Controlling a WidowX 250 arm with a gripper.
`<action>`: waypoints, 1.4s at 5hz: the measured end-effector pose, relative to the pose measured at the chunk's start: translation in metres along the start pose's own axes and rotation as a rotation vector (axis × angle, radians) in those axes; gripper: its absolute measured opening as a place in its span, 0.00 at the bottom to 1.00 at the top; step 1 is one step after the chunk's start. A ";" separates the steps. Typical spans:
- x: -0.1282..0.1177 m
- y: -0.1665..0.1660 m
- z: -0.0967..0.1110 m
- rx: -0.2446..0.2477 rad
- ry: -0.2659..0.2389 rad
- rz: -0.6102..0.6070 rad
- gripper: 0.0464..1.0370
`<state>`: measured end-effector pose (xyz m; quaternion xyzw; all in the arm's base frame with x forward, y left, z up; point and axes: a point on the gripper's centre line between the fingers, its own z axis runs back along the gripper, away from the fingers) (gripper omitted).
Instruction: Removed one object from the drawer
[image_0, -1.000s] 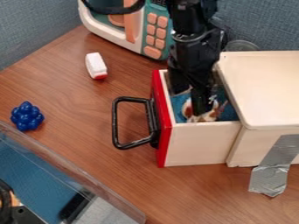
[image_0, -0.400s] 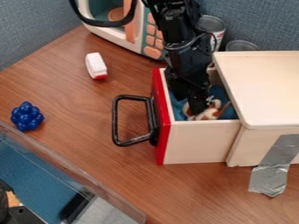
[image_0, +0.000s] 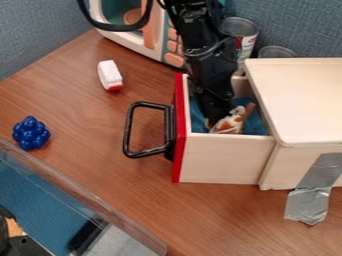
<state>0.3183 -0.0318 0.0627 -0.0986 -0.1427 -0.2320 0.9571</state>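
Note:
My gripper (image_0: 215, 119) points down inside the open drawer (image_0: 224, 159), which has a red front and a black handle. A small brown-and-white figure (image_0: 231, 123) lies in the drawer on its blue lining, right up against the gripper's lower end. The gripper covers part of the figure, and whether it is gripped cannot be made out. The cream cabinet (image_0: 300, 100) holding the drawer stands at the right.
A toy microwave (image_0: 133, 37) and cans (image_0: 241, 34) stand at the back. On the table (image_0: 100, 130) are a white-and-red object (image_0: 109, 75) and a blue knobby object (image_0: 31, 133). A clear-walled bin (image_0: 80, 195) occupies the lower left.
The gripper has shifted left within the drawer. The figure has turned, its one end now raised to the right. The drawer has moved slightly up and left, with its handle.

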 end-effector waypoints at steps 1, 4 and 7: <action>0.002 -0.003 0.015 -0.013 -0.028 -0.028 0.02; -0.012 0.006 0.087 0.050 -0.156 -0.085 0.02; -0.021 -0.016 0.141 0.001 -0.051 -0.162 0.74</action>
